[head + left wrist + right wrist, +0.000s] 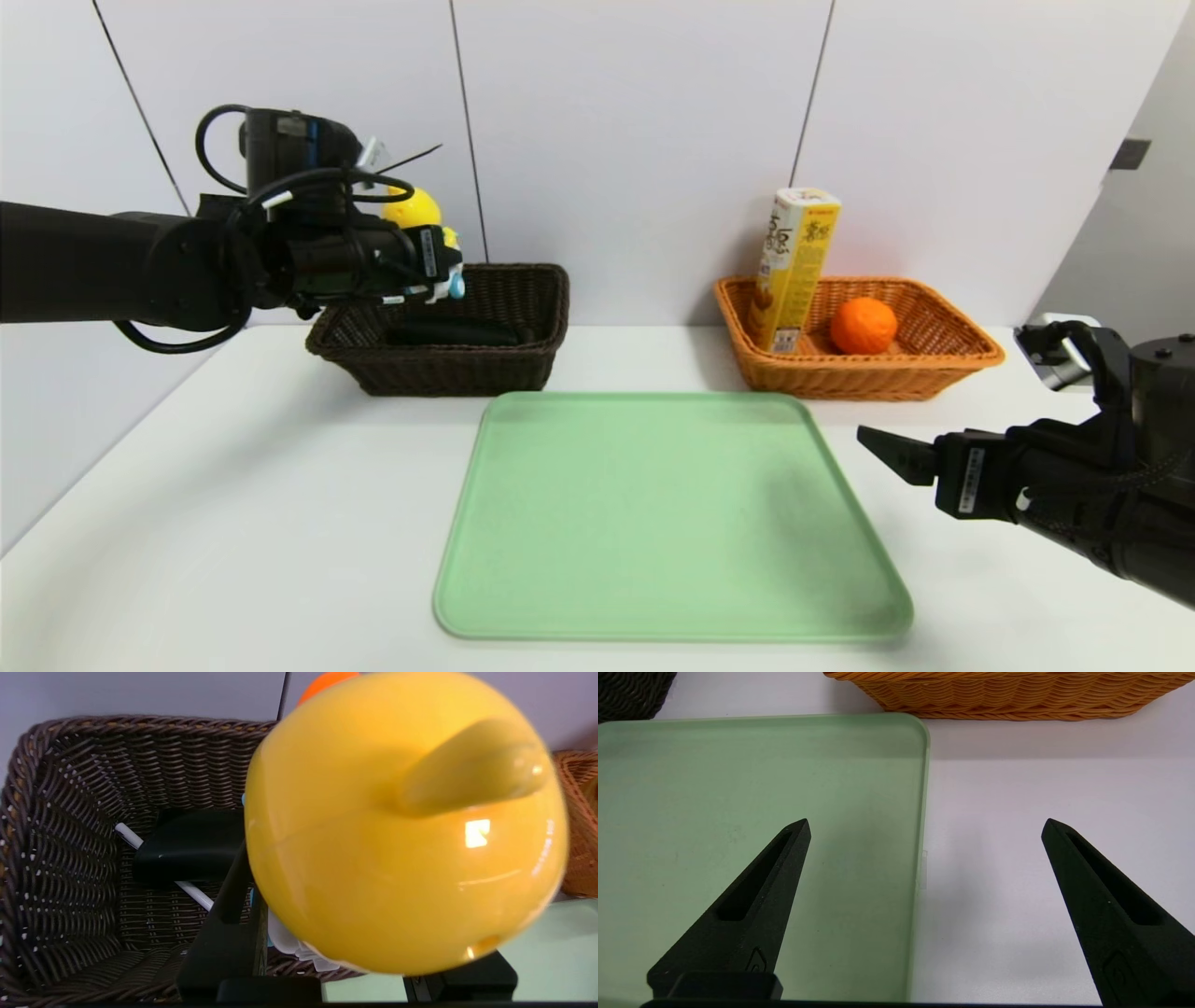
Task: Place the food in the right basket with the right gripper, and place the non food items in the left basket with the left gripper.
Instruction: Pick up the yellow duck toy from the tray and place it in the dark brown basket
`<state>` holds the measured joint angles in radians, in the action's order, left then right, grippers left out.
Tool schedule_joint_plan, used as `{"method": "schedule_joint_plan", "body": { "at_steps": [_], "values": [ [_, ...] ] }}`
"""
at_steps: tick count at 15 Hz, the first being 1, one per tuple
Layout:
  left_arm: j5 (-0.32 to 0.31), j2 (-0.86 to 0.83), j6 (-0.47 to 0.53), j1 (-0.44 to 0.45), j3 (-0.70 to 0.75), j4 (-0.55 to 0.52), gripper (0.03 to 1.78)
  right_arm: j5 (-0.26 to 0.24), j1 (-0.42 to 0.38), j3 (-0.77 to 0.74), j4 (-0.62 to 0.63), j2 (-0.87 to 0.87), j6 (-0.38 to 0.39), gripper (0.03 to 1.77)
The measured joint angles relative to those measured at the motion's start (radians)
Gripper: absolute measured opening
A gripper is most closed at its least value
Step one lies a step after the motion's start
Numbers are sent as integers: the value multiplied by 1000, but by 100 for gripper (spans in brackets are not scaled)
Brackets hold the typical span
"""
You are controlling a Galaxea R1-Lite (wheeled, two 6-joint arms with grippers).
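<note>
Duck toy (417,213) sat clamped in the left gripper (446,264) above the dark left basket (523,359), near pouch (187,844) and pen (128,836); best lowered inside before release. Right gripper (924,830) hung spread wide, empty, beside the green tray (560,597)

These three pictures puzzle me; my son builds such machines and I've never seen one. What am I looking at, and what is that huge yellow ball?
It is a robot with two black arms. The wide picture comes from its head; the other two come from cameras on its wrists. The ball is a yellow duck toy, seen close up, held by the left gripper above the dark brown basket, where a black pouch and white pen lie. The orange basket holds a snack carton and an orange. The right gripper waits open by the green tray on the white table.
</note>
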<state>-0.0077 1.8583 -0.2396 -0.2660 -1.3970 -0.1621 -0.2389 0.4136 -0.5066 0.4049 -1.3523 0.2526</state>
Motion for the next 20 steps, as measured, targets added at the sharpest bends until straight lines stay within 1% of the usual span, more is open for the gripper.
{"method": "schedule_joint_plan", "body": {
  "at_steps": [4, 9, 14, 15, 17, 20],
  "values": [
    [-1, 95, 0, 15, -26, -31, 75, 1, 0, 0, 1, -2, 9, 171],
    [0, 198, 4, 28, -111, -29, 75, 1, 0, 4, 0, -3, 13, 171],
    [0, 246, 15, 37, -126, -22, 75, 1, 0, 4, 0, -11, 16, 171],
    [0, 249, 20, 37, -126, -22, 78, 1, 0, 4, 0, -14, 16, 171],
    [0, 253, 20, 39, -128, -29, 99, 1, 0, 2, 1, -21, 12, 171],
    [0, 249, 19, 41, -128, -31, 123, 1, 0, -4, 0, -26, 4, 171]
  ]
}}
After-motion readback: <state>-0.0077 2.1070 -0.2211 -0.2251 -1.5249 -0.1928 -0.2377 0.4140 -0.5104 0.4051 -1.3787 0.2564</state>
